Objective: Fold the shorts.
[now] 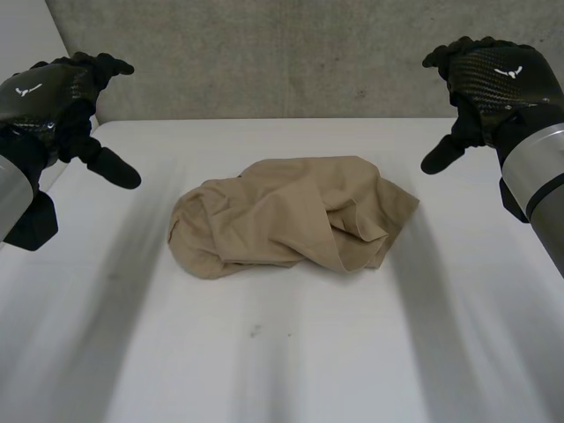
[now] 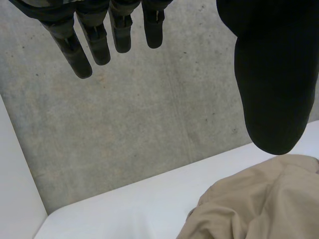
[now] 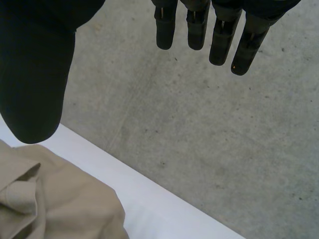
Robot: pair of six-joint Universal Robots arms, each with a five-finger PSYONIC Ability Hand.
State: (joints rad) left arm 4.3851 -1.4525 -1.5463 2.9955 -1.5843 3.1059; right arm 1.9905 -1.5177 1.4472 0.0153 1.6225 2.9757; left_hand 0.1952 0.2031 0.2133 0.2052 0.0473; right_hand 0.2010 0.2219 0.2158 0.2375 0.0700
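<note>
In the middle of the table (image 1: pixel 264 361) the tan shorts (image 1: pixel 295 216) lie crumpled in a heap; the left hand (image 1: pixel 48 97) hangs raised off their left side, fingers relaxed, thumb spread wide, holding nothing. The right hand (image 1: pixel 493 79) mirrors it opposite, equally spread.

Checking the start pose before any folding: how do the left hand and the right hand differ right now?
The left hand hovers near the shorts' flatter side, the right hand near their bunched, folded-over side. The left hand's thumb points rightward toward them, the right hand's leftward. Both are open, touching nothing.
</note>
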